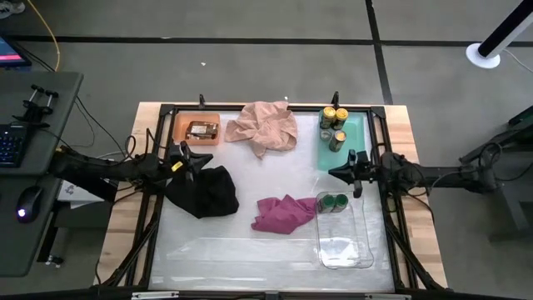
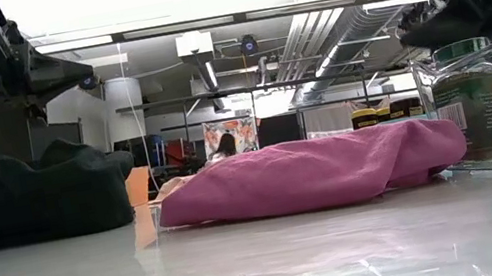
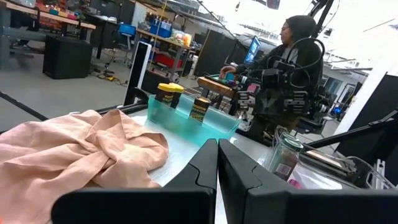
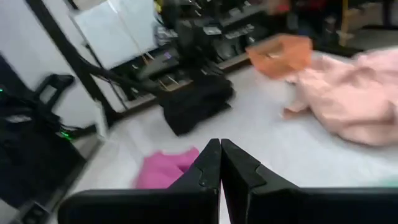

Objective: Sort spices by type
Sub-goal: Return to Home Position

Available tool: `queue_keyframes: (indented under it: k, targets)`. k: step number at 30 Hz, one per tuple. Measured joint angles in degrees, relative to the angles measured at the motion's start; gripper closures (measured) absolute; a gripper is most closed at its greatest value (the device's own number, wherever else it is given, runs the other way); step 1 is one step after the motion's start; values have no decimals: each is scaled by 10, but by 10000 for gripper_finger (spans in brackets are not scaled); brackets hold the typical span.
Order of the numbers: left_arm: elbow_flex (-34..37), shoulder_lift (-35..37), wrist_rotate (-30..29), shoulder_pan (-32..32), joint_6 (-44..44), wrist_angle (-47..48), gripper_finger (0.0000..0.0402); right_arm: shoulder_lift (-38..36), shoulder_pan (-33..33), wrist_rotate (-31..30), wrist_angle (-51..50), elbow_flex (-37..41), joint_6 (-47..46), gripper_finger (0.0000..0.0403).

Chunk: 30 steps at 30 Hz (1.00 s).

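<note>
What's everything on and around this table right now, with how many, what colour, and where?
yellow-lidded jars: three, dark, in the teal tray
green-lidded jars: two, dark, in the clear tray
brown packets: count unclear, in the orange tray
orange tray: one, left of the pink cloth
teal tray: one, right of the pink cloth
clear tray: one, right of the magenta cloth
pink cloth: one, crumpled
black cloth: one, left side
magenta cloth: one, middle
person: one, dark hooded top, beyond the table
left gripper: dark, raised by the black cloth, jaws shut
right gripper: dark, raised between the teal and clear trays, jaws shut
</note>
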State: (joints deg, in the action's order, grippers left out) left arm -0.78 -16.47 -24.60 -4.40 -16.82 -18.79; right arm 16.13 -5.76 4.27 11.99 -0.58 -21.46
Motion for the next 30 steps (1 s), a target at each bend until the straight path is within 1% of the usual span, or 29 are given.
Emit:
queue_keyframes:
  k: [4,7,10,14,30]
  targets:
    - [0,0,0,0,0,1,401,0,0,-9,-67,-1,5,403]
    - [0,0,0,0,0,1,401,0,0,-10,-109,-1,-41,403]
    - [0,0,0,0,0,1,401,0,0,-12,-111,-1,-86,403]
    - [0,0,0,0,0,1,401,0,0,-12,-111,-1,-115,402]
    - [0,0,0,0,0,1,401,0,0,-12,-112,-1,-116,402]
